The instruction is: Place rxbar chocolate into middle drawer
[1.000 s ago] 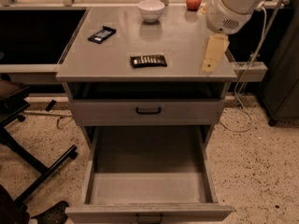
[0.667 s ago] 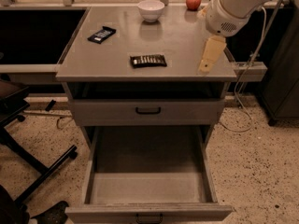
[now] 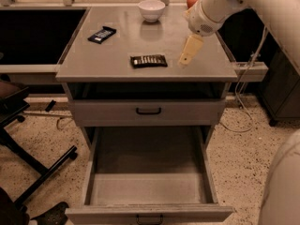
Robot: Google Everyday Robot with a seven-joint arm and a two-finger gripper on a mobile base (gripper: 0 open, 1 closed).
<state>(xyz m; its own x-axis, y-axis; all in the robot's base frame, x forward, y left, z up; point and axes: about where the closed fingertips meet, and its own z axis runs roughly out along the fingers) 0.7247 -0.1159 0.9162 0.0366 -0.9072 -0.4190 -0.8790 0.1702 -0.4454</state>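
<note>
The pale gripper [image 3: 190, 53] hangs empty just above the grey desk [image 3: 117, 50]; it is wide open. Near it, to its left, the flat dark-brown rxbar chocolate [image 3: 148, 60] lies untouched near the desk's front edge. Below, the wide grey metal middle drawer [image 3: 149, 187] stands pulled out. The step in hand looks like the reach. Next, the gripper must move over the bar, descend and grasp it.

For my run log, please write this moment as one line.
rxbar chocolate: flat on cabinet top | gripper: over cabinet top, right of rxbar chocolate, apart | middle drawer: open
</note>
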